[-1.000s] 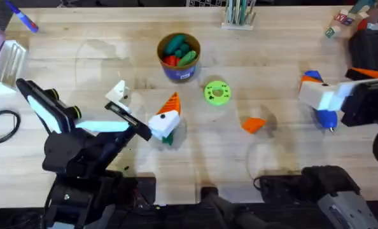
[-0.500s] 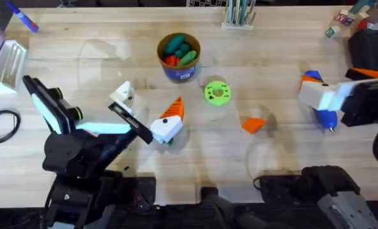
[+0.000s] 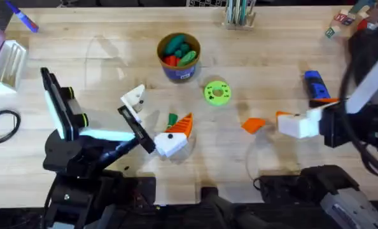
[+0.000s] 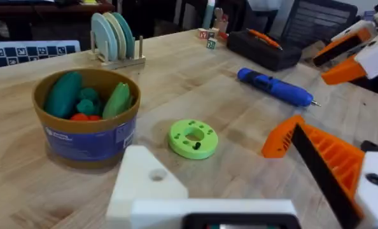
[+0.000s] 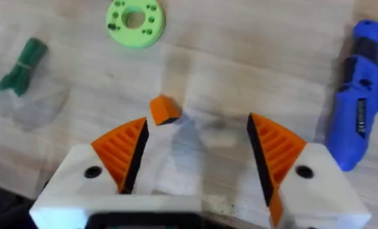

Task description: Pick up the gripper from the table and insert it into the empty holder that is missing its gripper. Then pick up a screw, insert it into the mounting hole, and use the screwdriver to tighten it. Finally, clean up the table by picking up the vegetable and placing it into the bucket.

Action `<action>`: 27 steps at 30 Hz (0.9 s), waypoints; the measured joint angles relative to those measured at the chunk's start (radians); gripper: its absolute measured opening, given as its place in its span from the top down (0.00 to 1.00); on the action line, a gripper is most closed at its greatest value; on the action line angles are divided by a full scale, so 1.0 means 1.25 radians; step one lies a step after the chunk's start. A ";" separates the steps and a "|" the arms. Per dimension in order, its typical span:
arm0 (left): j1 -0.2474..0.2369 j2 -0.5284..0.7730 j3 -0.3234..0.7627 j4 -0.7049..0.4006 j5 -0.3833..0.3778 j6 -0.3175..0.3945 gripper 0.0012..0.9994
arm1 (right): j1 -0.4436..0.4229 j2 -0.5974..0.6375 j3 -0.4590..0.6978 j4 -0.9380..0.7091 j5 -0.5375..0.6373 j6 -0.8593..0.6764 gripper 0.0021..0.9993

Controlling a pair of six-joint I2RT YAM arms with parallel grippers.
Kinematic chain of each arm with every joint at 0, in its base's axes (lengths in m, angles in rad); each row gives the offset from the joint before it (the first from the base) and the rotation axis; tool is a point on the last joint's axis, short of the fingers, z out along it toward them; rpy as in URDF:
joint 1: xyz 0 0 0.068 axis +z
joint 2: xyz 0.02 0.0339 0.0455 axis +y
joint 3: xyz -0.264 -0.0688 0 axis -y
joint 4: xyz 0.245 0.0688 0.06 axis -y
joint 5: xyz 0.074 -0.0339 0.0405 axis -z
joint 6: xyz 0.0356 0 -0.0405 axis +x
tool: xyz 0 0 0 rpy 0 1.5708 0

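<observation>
While the small flat orange plastic wedge gripper [image 3: 253, 124] lay on the wooden tabletop [image 3: 272, 70], the right gripper [image 5: 195, 156], spread wide, hovered just right of it, nearer than the left gripper [image 3: 152, 121], also spread.

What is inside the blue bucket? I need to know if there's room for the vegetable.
The bucket holds green toy vegetables and something red, heaped near the rim. Anything beneath them is covered.

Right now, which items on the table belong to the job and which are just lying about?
Job items:
- loose orange gripper
- left gripper, one white holder bare
- blue screwdriver
- dark green vegetable
- bucket
- green disc, screws not discernible

Lying about:
- plate rack
- black cable
- blue-and-red pen
- toy blocks
</observation>
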 joint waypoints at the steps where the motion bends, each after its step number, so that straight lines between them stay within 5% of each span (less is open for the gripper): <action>1: 0.000 0.000 0.000 0.000 0.002 0.001 0.01 | 0.017 0.016 0.000 -0.017 -0.004 -0.007 0.06; 11: 0.000 0.000 0.000 -0.001 0.011 0.004 0.01 | 0.162 0.171 0.000 -0.029 -0.010 -0.078 0.06; 27: 0.000 0.000 0.000 -0.001 0.012 0.004 0.01 | 0.172 0.421 0.000 0.048 -0.009 -0.093 0.12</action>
